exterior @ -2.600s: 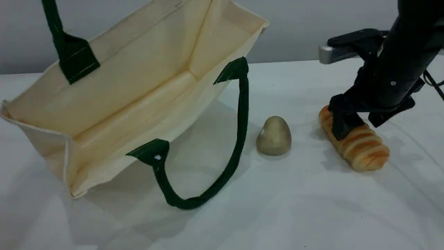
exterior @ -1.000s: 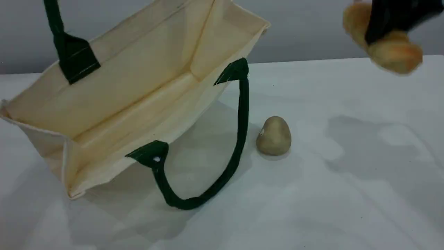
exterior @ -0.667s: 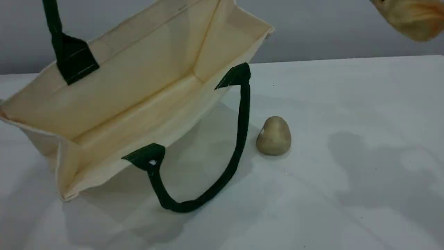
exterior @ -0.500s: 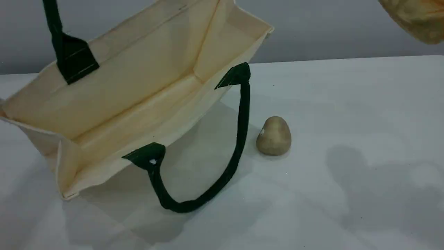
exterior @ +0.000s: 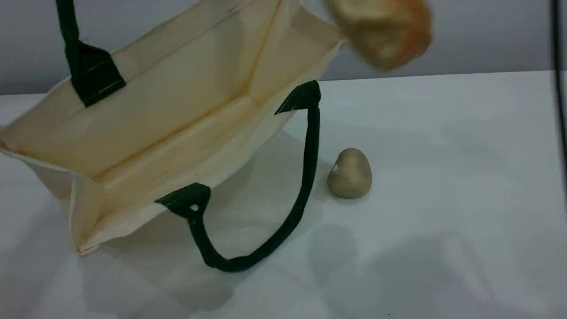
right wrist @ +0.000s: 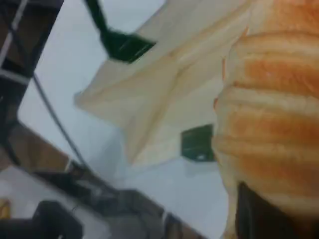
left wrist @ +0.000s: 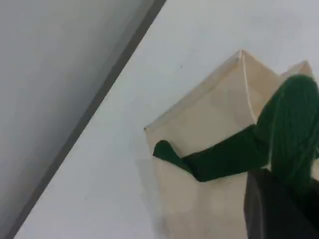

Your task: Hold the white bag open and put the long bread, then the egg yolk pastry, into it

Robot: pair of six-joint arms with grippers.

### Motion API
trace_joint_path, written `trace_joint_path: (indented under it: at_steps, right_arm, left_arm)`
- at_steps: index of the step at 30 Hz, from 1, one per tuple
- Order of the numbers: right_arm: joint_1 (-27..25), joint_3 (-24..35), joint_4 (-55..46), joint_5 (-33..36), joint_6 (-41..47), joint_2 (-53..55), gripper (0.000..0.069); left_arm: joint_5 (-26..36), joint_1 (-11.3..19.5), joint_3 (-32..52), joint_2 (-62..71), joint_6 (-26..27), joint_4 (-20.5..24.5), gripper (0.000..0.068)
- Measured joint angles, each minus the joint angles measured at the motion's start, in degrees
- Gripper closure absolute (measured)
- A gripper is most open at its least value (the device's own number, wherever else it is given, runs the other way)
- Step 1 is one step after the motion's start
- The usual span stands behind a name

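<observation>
The white bag (exterior: 146,119) lies tilted on the table with its mouth wide open towards the camera. Its upper green handle (exterior: 66,31) runs up out of the scene view. In the left wrist view my left gripper (left wrist: 279,199) is shut on that green strap (left wrist: 294,119) above the bag (left wrist: 209,119). The long bread (exterior: 381,31) hangs blurred in the air by the bag's upper right corner. My right gripper (right wrist: 259,214) is shut on the bread (right wrist: 269,114), with the bag (right wrist: 164,84) below. The egg yolk pastry (exterior: 350,173) rests on the table right of the bag.
The bag's lower green handle (exterior: 305,177) loops over the table between bag and pastry. A dark cable (exterior: 559,88) hangs at the right edge. A grey wall backs the white table (exterior: 443,221). Dark stands and cables (right wrist: 55,219) show past the table edge.
The long bread, lifted off the table earlier, has swung left from the upper right corner to beside the bag's upper right corner. The bag and pastry have hardly moved.
</observation>
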Motion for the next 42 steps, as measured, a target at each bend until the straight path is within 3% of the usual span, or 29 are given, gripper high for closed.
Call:
trace_joint_path:
  at_steps: [6, 16, 38, 42]
  right_arm:
    - [3.2, 0.0, 4.4, -3.0, -2.2, 6.3, 0.0576]
    - [3.2, -1.7, 17.4, -11.5, -11.8, 16.9, 0.0577]
    - [3.1, -16.4, 27.3, -14.8, -13.6, 35.5, 0.0587]
    - [3.1, -17.6, 28.2, -13.1, -16.3, 35.8, 0.0539]
  left_arm:
    - [0.0, 0.0, 0.0, 0.0, 0.0, -0.1, 0.0602]
    - [0.0, 0.0, 0.0, 0.0, 0.0, -0.1, 0.0602]
    - [0.0, 0.0, 0.0, 0.0, -0.2, -0.1, 0.0602]
    - [-0.1, 0.0, 0.0, 0.0, -0.2, -0.1, 0.0602]
